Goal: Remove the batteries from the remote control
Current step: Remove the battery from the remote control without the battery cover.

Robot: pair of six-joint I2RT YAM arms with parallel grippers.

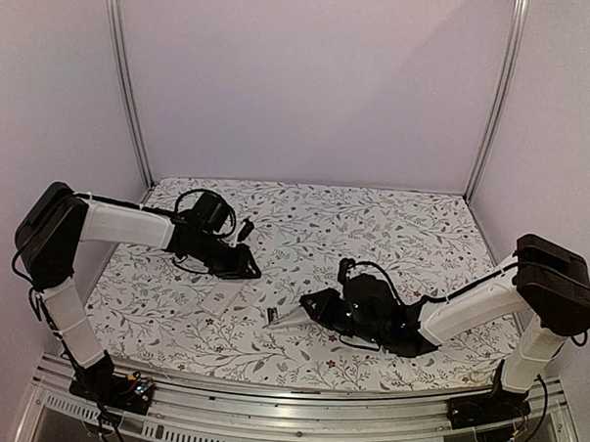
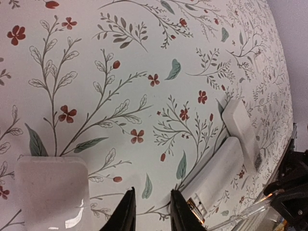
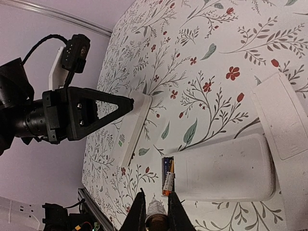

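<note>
Left end effector (image 2: 152,197) slightly open, empty, beside the flat white piece (image 2: 50,192) | right end effector (image 3: 156,199) gripping the pen tool (image 2: 245,211), tip near the open end of the remote (image 3: 226,168) | batteries (image 3: 167,175) lie in that end | you have bare tabletop (image 1: 373,224) toward the far edge.

Most of the crowding sat at the open end of the remote control (image 3: 226,168). There the right gripper (image 3: 156,195), clamped on a clear tool (image 2: 240,214), filled the approach, just short of the batteries (image 3: 167,177). Past that same end a flat white panel (image 3: 137,126) lay near the remote, and the left gripper (image 3: 129,102) hung low by the panel's far corner, its fingers a little apart. A battery cover (image 3: 284,118) lay just beside the remote's closed end. Off the remote's far long side the table (image 1: 373,224) lay bare toward the back wall, leaving wide room to reach in.
</note>
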